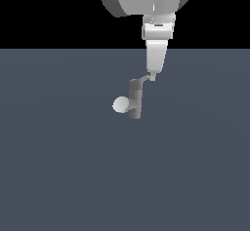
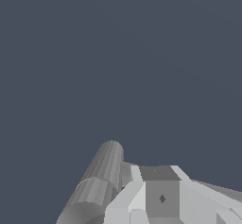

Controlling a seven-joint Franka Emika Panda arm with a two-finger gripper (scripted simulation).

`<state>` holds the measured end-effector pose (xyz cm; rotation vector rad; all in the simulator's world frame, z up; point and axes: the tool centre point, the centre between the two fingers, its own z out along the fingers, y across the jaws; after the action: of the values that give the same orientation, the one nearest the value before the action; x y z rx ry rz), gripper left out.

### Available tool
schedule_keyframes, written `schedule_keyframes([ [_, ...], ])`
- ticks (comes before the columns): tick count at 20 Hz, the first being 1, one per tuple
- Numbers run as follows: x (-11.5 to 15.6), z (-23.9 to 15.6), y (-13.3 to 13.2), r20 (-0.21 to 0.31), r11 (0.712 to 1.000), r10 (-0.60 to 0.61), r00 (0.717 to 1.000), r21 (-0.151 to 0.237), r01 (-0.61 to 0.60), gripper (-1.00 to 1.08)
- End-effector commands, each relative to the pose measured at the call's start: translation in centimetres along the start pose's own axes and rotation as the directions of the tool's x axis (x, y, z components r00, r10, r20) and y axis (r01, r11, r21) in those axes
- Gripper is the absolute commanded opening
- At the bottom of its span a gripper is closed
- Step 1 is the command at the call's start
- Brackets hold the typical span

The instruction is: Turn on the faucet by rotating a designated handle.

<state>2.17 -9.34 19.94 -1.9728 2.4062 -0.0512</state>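
Roughly, status at this frame:

Faucet: the faucet (image 1: 135, 100) stood upright just above the centre of the exterior view, on the flat dark floor (image 1: 58, 176). Spout (image 1: 121, 105) stuck out toward the exterior view's left, pale round end facing the camera.

Handle: the handle (image 1: 142, 79) was a thin bar running from the post top up and toward the exterior view's right, ending under the arm's tip.

Gripper: the gripper (image 1: 153, 75) came down from the upper centre of the frame, tip at the handle's outer end. Looked like contact or very near; could not confirm.

Claw state: cannot tell whether released or clenched. Fingers overlapped in the exterior view, and the wrist view showed only pale housing in the lower right of the frame.

Wrist view: grey cylinder, likely the faucet (image 2: 101, 180), sat in the lower left of the frame right against the gripper body.

Step in hand (judgement): engaging the lever end to swing it around the post.

How to do it well (judgement): stay at the far end for leverage, push sideways along an arc about the post axis, hold height constant so the tip does not ride over the bar, keep clear of the post.

Risk (judgement): thin bar, easy slip-off.
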Motion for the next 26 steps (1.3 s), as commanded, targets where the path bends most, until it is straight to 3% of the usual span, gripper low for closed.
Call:
schedule_keyframes([
  [1,-1.1,1.4,1.9,0.000,0.999,-0.010,1.000,-0.037,0.010,-1.00],
  [6,-1.7,1.6,3.1,-0.002,0.999,-0.007,1.000,-0.043,0.007,-1.00],
  [7,-0.6,0.3,2.0,0.001,1.000,0.009,1.000,-0.014,-0.009,-1.00],
  [19,-8.7,1.6,3.8,-0.002,0.999,-0.007,1.000,-0.043,0.006,-1.00],
  [20,-8.7,1.6,3.8,-0.002,0.999,-0.007,1.000,-0.043,0.006,-1.00],
  [21,-5.3,0.3,2.5,-0.003,0.999,0.043,0.999,-0.016,-0.043,-1.00],
  [26,-7.5,0.7,1.6,-0.002,0.999,0.031,1.000,-0.023,-0.031,-1.00],
])
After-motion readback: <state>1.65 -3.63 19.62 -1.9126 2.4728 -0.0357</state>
